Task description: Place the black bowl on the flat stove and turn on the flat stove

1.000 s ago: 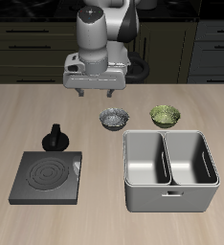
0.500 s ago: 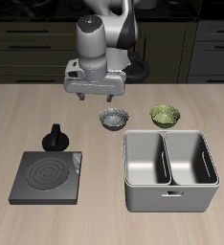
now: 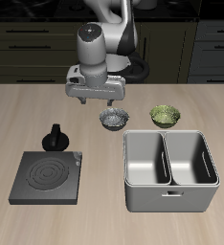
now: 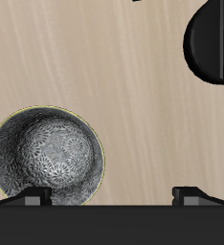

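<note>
Jaws are standing wide and empty as the two-finger gripper (image 3: 97,100) is hovering above the small speckled black bowl (image 3: 113,118) on the table, beside the olive-green bowl (image 3: 165,116); the reach step is underway, and next calls for descending onto its rim, with the flat black square stove (image 3: 47,176) waiting near the front edge.

The bowl (image 3: 114,118) was silver-grey with a fine floral speckle inside and a thin yellow rim. The stove (image 3: 48,177) was black with grey concentric rings. The tabletop (image 3: 28,110) was pale wood-grain; the basin (image 3: 169,170) grey.
</note>
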Robot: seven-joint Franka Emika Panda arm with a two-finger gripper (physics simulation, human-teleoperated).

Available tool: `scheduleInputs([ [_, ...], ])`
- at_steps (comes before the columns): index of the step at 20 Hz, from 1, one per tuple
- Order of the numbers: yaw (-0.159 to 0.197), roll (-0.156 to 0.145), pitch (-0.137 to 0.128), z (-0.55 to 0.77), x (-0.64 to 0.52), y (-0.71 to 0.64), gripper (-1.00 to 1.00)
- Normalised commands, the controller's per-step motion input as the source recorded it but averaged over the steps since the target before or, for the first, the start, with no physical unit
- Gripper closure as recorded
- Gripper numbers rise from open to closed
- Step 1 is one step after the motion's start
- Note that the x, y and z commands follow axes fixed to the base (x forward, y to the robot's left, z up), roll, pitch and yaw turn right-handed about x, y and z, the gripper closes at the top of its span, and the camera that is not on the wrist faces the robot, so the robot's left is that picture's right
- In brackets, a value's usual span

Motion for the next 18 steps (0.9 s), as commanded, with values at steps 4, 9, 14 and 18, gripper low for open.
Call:
scheduleInputs([
  [4,-0.004,0.025,0.036,-0.21,-0.02,0.15,-1.0],
  [9,-0.007,0.027,0.037,-0.21,0.02,0.16,-1.0],
  [14,0.0,0.011,0.039,-0.21,0.04,0.05,-1.0],
  [18,-0.007,0.0,0.04,-0.24,0.04,-0.04,-1.0],
])
